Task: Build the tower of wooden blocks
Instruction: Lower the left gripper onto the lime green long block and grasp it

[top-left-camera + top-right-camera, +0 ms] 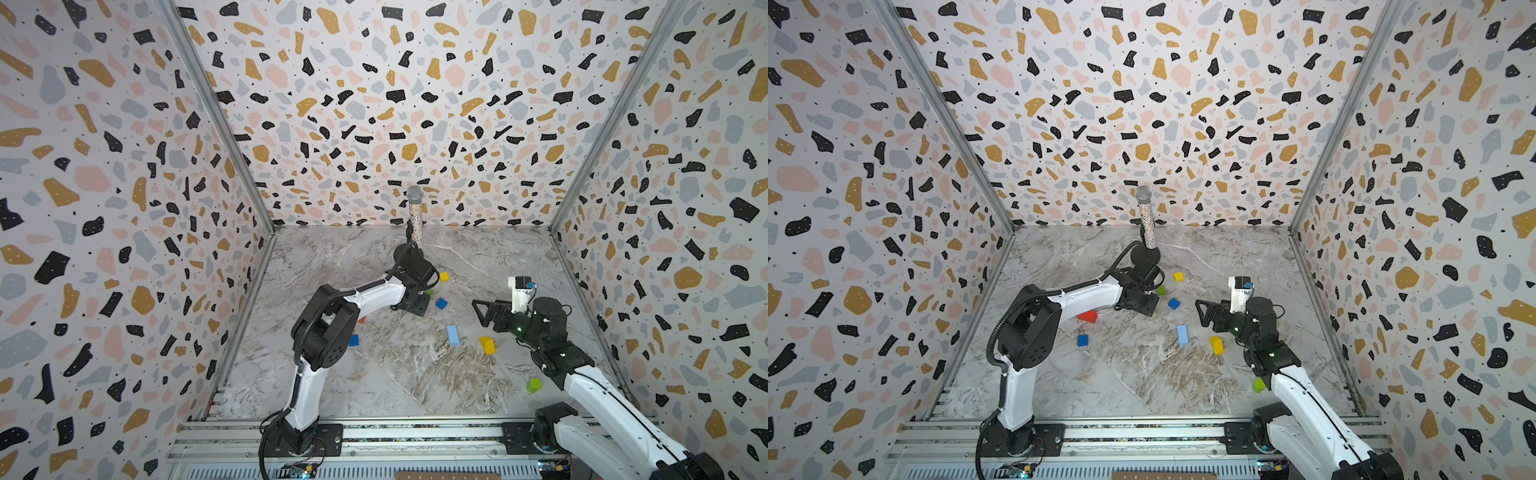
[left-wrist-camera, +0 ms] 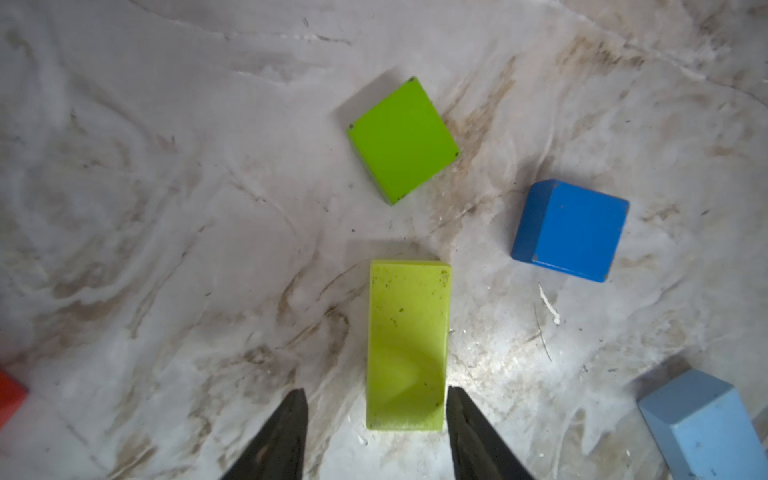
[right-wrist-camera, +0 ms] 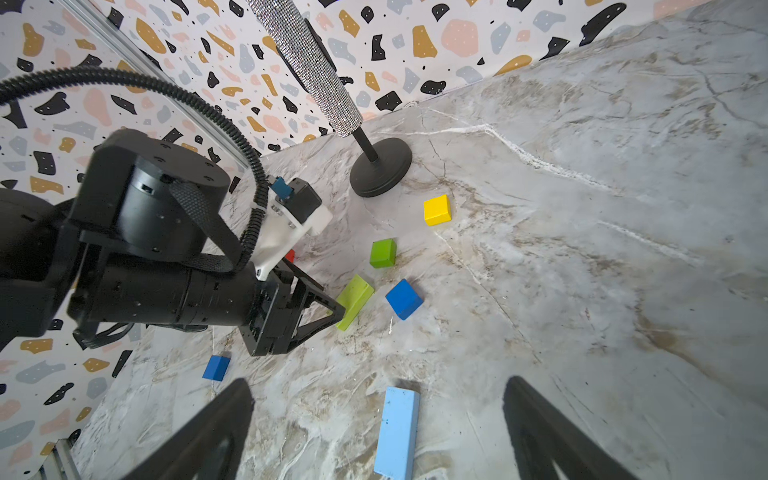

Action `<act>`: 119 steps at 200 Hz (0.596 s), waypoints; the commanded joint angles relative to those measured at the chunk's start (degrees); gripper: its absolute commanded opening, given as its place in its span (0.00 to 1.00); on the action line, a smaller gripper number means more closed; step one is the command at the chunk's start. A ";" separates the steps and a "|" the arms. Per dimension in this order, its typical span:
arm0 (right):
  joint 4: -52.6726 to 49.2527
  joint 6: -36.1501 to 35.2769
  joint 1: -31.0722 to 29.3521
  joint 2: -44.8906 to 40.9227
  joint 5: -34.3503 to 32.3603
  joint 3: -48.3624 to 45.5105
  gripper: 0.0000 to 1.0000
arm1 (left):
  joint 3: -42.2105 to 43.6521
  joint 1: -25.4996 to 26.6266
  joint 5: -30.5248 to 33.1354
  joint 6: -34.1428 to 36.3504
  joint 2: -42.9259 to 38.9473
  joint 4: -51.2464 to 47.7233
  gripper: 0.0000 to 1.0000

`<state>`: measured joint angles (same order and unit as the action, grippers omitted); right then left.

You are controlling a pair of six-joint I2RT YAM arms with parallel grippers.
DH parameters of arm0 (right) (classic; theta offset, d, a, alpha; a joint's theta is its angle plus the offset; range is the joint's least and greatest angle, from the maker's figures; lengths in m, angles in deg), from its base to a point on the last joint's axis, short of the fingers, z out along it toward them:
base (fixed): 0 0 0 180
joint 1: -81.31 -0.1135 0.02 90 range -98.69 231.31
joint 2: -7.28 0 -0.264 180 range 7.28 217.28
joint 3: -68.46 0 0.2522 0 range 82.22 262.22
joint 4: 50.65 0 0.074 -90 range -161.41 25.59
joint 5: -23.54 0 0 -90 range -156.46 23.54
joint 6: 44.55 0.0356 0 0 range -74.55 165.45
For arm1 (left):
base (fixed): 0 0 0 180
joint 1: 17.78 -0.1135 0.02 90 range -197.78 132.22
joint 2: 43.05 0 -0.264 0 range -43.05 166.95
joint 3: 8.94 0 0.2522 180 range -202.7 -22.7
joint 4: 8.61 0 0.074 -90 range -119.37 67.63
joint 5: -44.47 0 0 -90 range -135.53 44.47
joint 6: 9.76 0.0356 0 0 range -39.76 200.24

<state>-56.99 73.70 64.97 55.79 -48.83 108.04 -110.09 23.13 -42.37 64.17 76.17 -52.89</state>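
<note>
Wood blocks lie singly on the marble table [image 1: 374, 382]; no tower is started yet. In the left wrist view my left gripper [image 2: 375, 390] stands open astride a yellow-green brick [image 2: 409, 345]. One finger touches its side and the other stands off with a gap. Beyond it lie a green cube [image 2: 403, 139] and a dark blue cube [image 2: 571, 228]. My right gripper [image 3: 379, 381] hangs wide open above a light blue brick [image 3: 397, 432], clear of it. A yellow cube [image 1: 444, 276], a yellow brick [image 1: 487, 345], another dark blue cube [image 1: 353, 340] and a red block [image 1: 1088, 316] lie around.
A glittery microphone [image 1: 415, 220] on a black round stand [image 3: 380, 166] rises at the back centre, just behind the left gripper [image 1: 417, 306]. A lime-green cylinder [image 1: 533, 385] stands by the right arm's forearm. Patterned walls close in three sides.
</note>
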 commanded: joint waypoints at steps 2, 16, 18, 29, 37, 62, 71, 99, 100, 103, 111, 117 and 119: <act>1.28 0.40 0.17 -0.07 0.79 -0.16 0.96 | -2.53 0.13 -1.04 -0.02 0.88 0.05 0.49; 1.43 0.40 0.17 -0.01 0.84 -0.18 0.96 | -2.95 0.12 -1.31 -0.10 1.27 0.19 0.47; 1.41 0.40 0.17 0.00 0.88 -0.21 0.96 | -3.02 0.13 -1.31 -0.10 1.32 0.09 0.47; 1.37 0.40 0.17 0.08 0.85 -0.25 0.96 | -3.31 0.14 -1.40 -0.10 1.55 0.12 0.47; 1.32 0.40 0.16 0.09 0.83 -0.24 0.96 | -3.47 0.14 -1.57 -0.12 1.71 0.12 0.47; 1.37 0.40 0.17 0.12 0.86 -0.34 0.96 | -3.85 0.14 -2.08 -0.34 2.23 0.17 0.47; 1.37 0.40 0.17 0.09 0.84 -0.32 0.96 | -3.84 0.22 -2.12 -0.43 2.33 0.27 0.47; 1.40 0.40 0.17 0.06 0.87 -0.33 0.96 | -3.76 0.22 -2.02 -0.53 2.57 0.29 0.47; 1.43 0.40 0.17 0.08 0.85 -0.38 0.96 | -3.75 0.22 -2.02 -0.53 2.58 0.29 0.47; 1.45 0.40 0.17 0.09 0.84 -0.42 0.96 | -3.75 0.22 -2.02 -0.55 2.68 0.35 0.47; 1.46 0.40 0.17 0.09 0.90 -0.41 0.96 | -3.75 0.23 -2.02 -0.60 2.75 0.29 0.47; 1.46 0.48 0.17 0.08 0.90 -0.42 0.96 | -3.75 0.23 -2.02 -0.73 2.77 0.29 0.47; 1.46 0.46 0.17 0.02 0.85 -0.42 0.96 | -3.75 0.23 -2.02 -0.72 2.84 0.29 0.47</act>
<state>-56.64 73.72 64.97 55.99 -48.22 107.91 -112.54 23.15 -43.77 64.10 78.53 -52.78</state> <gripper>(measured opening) 0.956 0.471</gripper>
